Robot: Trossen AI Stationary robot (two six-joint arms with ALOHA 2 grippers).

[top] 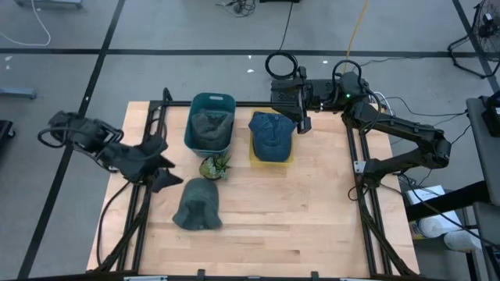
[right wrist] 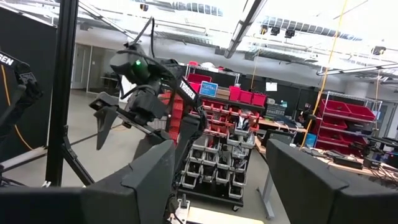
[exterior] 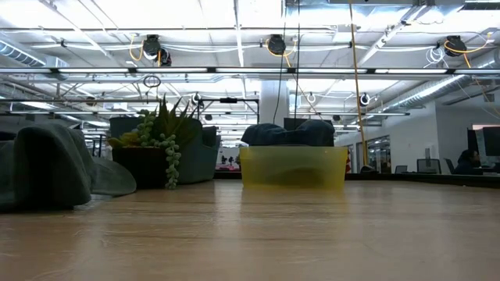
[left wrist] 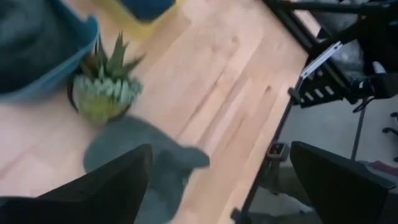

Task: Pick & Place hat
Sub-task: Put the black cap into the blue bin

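Observation:
A grey-green hat (top: 198,205) lies flat on the wooden table at the near left, and also shows in the low view (exterior: 47,168). My left gripper (top: 164,166) hovers open just left of it, above the table; the hat (left wrist: 146,165) shows beyond its spread fingers. A blue hat (top: 271,134) rests on a yellow tray (top: 287,158). Another grey hat (top: 209,122) sits inside a teal bin (top: 212,100). My right gripper (top: 301,119) is raised over the far edge, open, with nothing between its fingers (right wrist: 155,174).
A small potted succulent (top: 214,166) stands between the teal bin and the grey-green hat, close to my left gripper. Black frame rails (top: 361,179) run along the table's left and right sides. Bare wood (top: 297,211) lies at the near right.

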